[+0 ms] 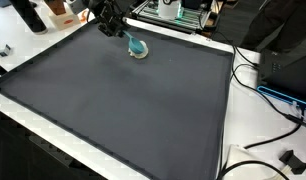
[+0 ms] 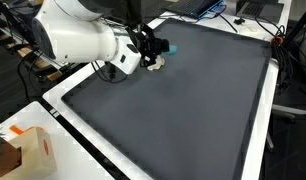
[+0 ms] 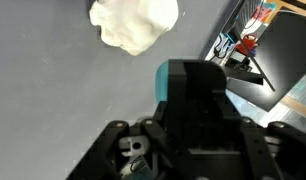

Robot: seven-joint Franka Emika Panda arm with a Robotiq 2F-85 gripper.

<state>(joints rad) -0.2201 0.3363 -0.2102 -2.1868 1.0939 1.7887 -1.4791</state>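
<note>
Your pincer (image 2: 153, 52) looks clenched on a teal spoon (image 3: 188, 85), which sits right between the fingers. In the wrist view a white lump (image 3: 133, 22) lies on the dark mat (image 1: 133, 110) just past the spoon's tip, near the mat's far edge on the bench (image 1: 231, 100). The spoon's long axis follows the pincer, slanting down at the mat. The print on the cardboard box (image 2: 33, 150) is too blurry to read.

No text, label, brand or number is legible anywhere; the cardboard box (image 2: 35, 152), well apart from the claw (image 2: 155, 57), bears an orange mark too small to read.
</note>
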